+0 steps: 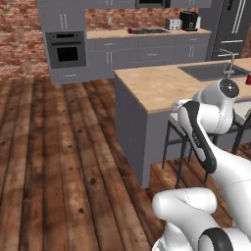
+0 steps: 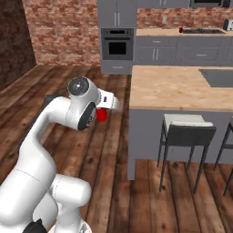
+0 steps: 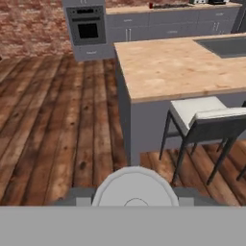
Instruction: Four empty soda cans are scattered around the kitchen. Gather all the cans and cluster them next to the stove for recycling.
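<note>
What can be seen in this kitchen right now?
can by stove: one, red, back counter.
held can: one, red, silver top, in the gripper.
red thing: one, cut off at the picture's edge, on the island by the sink; maybe a can.
stove: one, black, back counter.
oven: one, grey, left of the back counter.
toaster: one, pale, right of the stove.
island: one, grey, wooden top, middle.
sink: one, grey, in the island top.
stools: two, pale seats, at the island.
arm: one, white.
gripper: one, shut on the held can.
</note>
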You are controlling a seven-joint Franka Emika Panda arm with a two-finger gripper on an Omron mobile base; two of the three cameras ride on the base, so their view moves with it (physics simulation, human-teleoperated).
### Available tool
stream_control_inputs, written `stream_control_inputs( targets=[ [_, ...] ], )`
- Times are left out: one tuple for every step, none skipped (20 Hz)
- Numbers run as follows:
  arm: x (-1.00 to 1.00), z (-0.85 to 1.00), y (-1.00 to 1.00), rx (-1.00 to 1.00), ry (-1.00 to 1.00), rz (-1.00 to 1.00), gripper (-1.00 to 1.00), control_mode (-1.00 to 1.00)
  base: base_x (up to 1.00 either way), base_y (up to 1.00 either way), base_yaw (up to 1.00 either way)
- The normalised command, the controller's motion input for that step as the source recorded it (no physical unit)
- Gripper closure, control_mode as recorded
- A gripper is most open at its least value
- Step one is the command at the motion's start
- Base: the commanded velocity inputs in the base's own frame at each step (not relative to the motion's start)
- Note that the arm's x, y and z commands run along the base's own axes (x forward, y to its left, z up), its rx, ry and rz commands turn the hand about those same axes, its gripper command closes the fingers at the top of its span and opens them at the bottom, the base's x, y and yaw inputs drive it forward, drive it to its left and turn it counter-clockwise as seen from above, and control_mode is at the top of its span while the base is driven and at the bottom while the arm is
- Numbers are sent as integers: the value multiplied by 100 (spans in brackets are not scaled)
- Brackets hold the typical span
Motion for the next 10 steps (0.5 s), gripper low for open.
stream_control_inputs(
  targets=[
    [0, 0, 0, 0, 0, 0, 100, 100, 72, 100, 4],
    [0, 0, 0, 0, 0, 0, 100, 100, 87, 100, 3],
    [0, 0, 0, 0, 0, 0, 100, 100, 100, 100, 1],
    [0, 0, 0, 0, 0, 0, 100, 100, 100, 100, 1],
    [0, 0, 0, 0, 0, 0, 100, 100, 100, 100, 0],
    [0, 0, 0, 0, 0, 0, 100, 100, 100, 100, 0],
    [0, 0, 0, 0, 0, 0, 100, 100, 100, 100, 0],
    [0, 0, 0, 0, 0, 0, 100, 100, 100, 100, 0],
    [0, 0, 0, 0, 0, 0, 100, 100, 100, 100, 0],
    [0, 0, 0, 0, 0, 0, 100, 100, 100, 100, 0]
  ],
)
